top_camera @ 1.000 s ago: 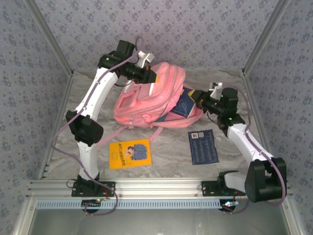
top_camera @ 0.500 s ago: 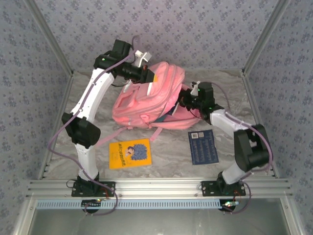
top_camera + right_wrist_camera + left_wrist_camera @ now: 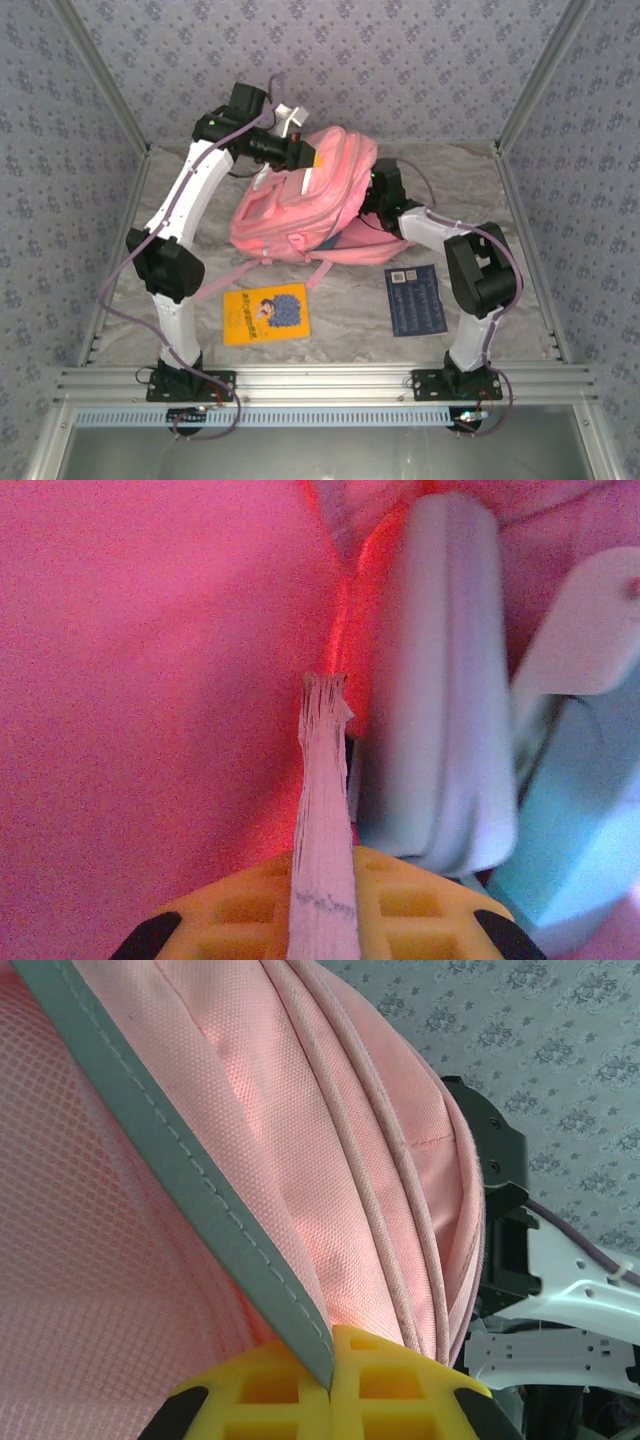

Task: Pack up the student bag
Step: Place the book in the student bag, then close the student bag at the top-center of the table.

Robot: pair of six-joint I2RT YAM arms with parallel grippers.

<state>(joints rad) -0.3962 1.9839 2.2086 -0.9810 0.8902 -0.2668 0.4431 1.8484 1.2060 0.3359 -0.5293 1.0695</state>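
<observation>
Student bag point(image 3: 300, 205): large soft pink fabric backpack with pale stripes and pink straps. It lies on its side past mid-table on the marbled grey tabletop point(image 3: 350, 300). Entries run from your near edge outward.

1. Square yellow picture book with a blue cartoon figure point(image 3: 265, 313). Flat on the table, just in front of the bag and clear of both arms. Not yet packed.

2. Dark blue rectangular booklet with pale print point(image 3: 416, 299). Flat on the table, front right of the bag. Not yet packed.

3. Right gripper point(image 3: 320, 870). Its yellow jaws are clamped on a thin book, seen edge-on by its white page edge point(image 3: 322, 770), and it is deep in the bag's mouth with pink lining all round. In the overhead view this gripper point(image 3: 375, 195) sits at the bag's right side. A pale grey padded shape point(image 3: 440, 730) lies just right of the book. You cannot tell what it is, so slide the book along the left lining, away from it. Judged step: inserting. Let go only once the book rests well inside, then back straight out.

4. Left gripper point(image 3: 330, 1360). Its jaws are pinched together on the bag's grey stitched stripe point(image 3: 200, 1210) at the far upper edge, lifting the opening. Hold that lift steady, because a sagging mouth would likely snag the book.
</observation>
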